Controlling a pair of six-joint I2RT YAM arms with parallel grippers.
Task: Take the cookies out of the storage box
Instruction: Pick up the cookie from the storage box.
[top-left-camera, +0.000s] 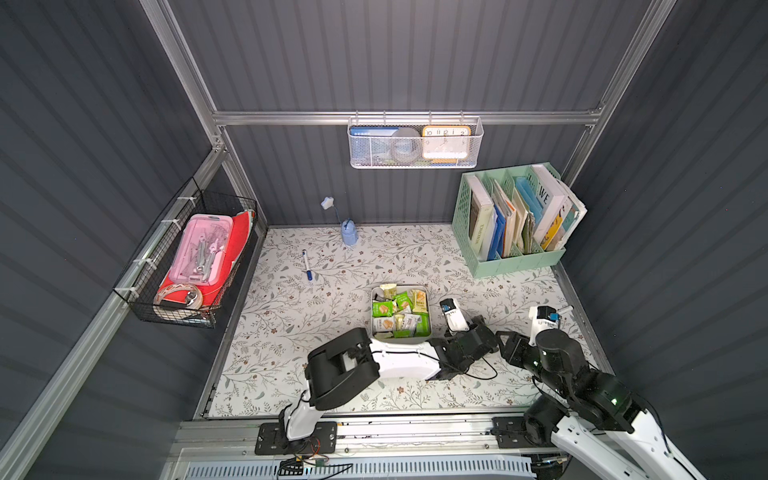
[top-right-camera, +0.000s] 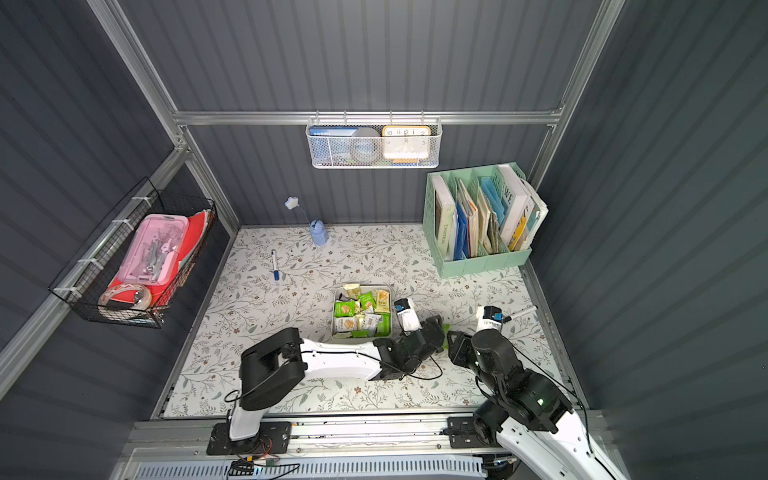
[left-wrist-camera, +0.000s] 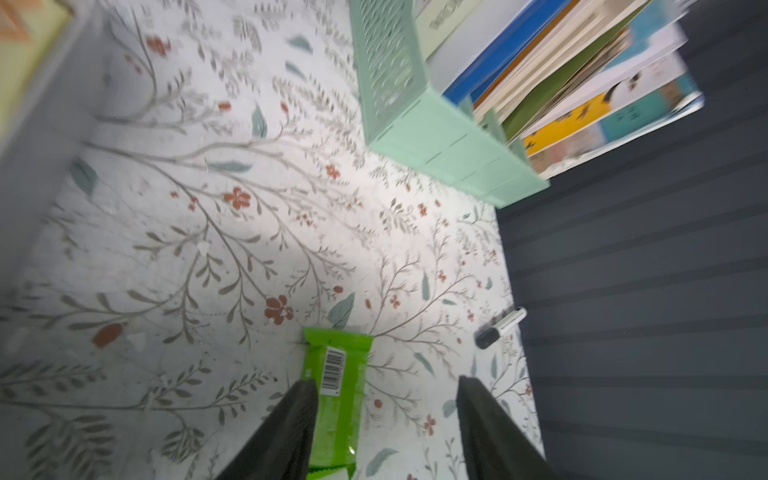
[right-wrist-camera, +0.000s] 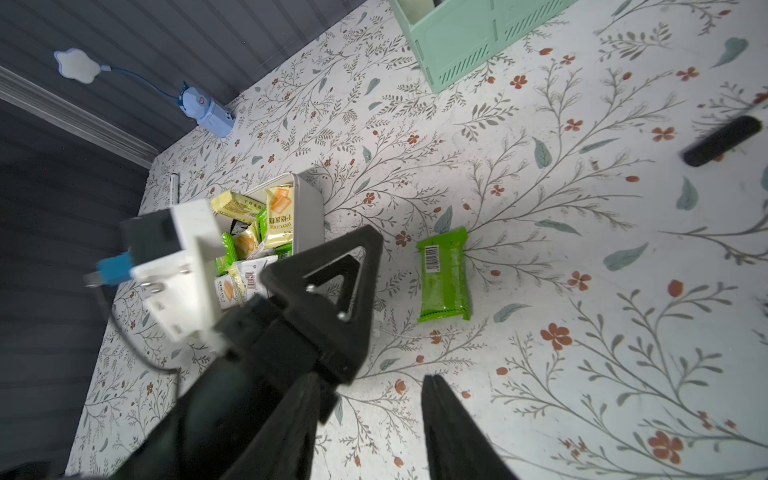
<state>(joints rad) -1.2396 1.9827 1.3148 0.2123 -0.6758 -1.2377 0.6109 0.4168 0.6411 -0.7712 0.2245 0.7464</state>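
The cookies (top-left-camera: 399, 316) are heaped in the storage box (right-wrist-camera: 309, 212). Just right of it the left gripper (left-wrist-camera: 386, 382) is held spread, nothing pinched. One green packet (right-wrist-camera: 444, 276) is laid flat below it, long axis along the fingers (left-wrist-camera: 291, 424). Further right the right gripper (right-wrist-camera: 370, 395) is spread, empty too. The box is probably best reached by the nearer left arm (top-left-camera: 403, 359), nothing seen between. A marker (top-left-camera: 564, 310) is left far right.

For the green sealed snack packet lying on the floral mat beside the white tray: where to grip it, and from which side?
Grip the green sealed snack packet across its short width, mid-length, coming down from above. It lies flat, barcode up, on the floral mat, apart from the white tray, so both long edges look free; side-on, its thin profile offers little.
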